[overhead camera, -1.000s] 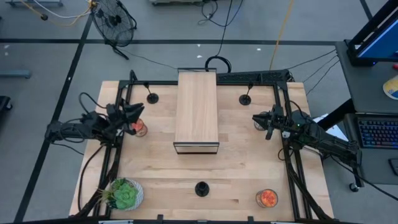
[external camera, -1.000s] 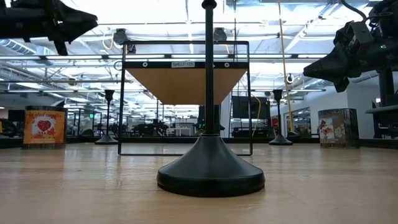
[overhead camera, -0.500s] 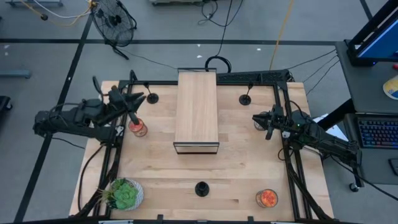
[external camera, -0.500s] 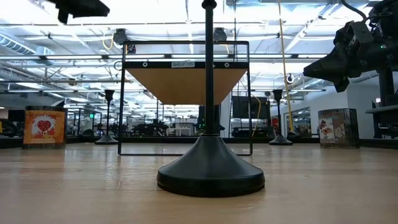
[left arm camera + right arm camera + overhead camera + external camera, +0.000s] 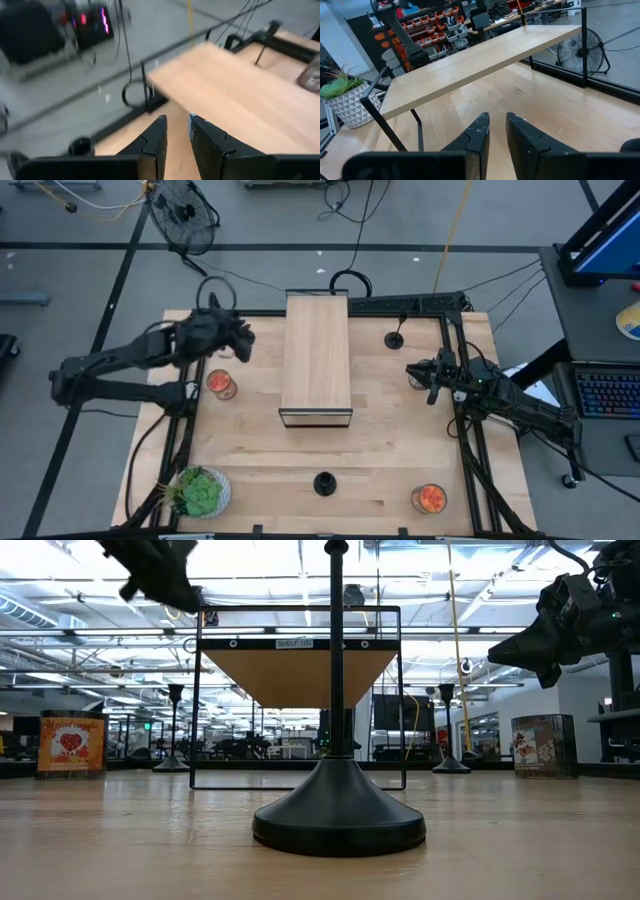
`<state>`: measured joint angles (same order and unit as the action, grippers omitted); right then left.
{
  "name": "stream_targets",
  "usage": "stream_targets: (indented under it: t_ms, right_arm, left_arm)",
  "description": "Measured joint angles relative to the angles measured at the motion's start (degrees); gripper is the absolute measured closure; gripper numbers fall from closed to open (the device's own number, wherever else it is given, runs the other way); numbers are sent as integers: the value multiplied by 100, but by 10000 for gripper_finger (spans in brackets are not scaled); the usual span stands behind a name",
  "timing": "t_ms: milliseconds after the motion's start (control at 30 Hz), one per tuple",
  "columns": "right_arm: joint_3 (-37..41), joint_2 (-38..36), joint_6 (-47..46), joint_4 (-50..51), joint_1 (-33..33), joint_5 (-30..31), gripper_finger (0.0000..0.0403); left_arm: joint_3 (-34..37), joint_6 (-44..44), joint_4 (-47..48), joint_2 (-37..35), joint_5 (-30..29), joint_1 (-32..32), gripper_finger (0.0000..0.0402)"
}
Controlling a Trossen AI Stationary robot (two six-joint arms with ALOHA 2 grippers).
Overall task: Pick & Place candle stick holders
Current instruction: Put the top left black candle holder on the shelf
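Note:
Three black candle stick holders stand on their round bases. One is near the front middle [image 5: 324, 482] and looms large in the low view [image 5: 338, 810]. One is at the far right [image 5: 395, 338]. One is at the far left [image 5: 175, 730], mostly covered from above by my left gripper [image 5: 238, 340]. That gripper hovers high over it, its fingers a narrow gap apart and empty [image 5: 176, 131]; the holder's top shows beside them [image 5: 81, 146]. My right gripper [image 5: 420, 370] waits at the right side, narrowly open and empty [image 5: 496, 127].
A wooden shelf on a black wire frame [image 5: 317, 360] stands in the far middle. A jar with red contents [image 5: 222, 385] stands at the left, another jar [image 5: 430, 498] at the near right, and a glass jar [image 5: 414, 379] by my right gripper. A potted plant [image 5: 200, 492] is at the near left.
My left gripper has moved from beside the red jar and swung toward the far edge and the shelf, ending above the far-left holder. My right arm has kept still.

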<state>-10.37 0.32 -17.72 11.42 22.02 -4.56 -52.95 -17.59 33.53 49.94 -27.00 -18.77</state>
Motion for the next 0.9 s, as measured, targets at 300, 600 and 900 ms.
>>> stream_targets:
  t_ms: [300, 600, 900]
  right_arm:
    - [0, 2, 0, 0, 0, 0, 348]
    - [0, 0, 0, 0, 0, 0, 348]
    - [-1, 0, 0, 0, 0, 0, 348]
  left_arm:
    - [-7, 119, 21, 219, 1244, -1682, 314]
    - [-7, 574, -29, 220, 1949, -2337, 314]
    - [-7, 560, -72, 220, 2477, -2324, 314]
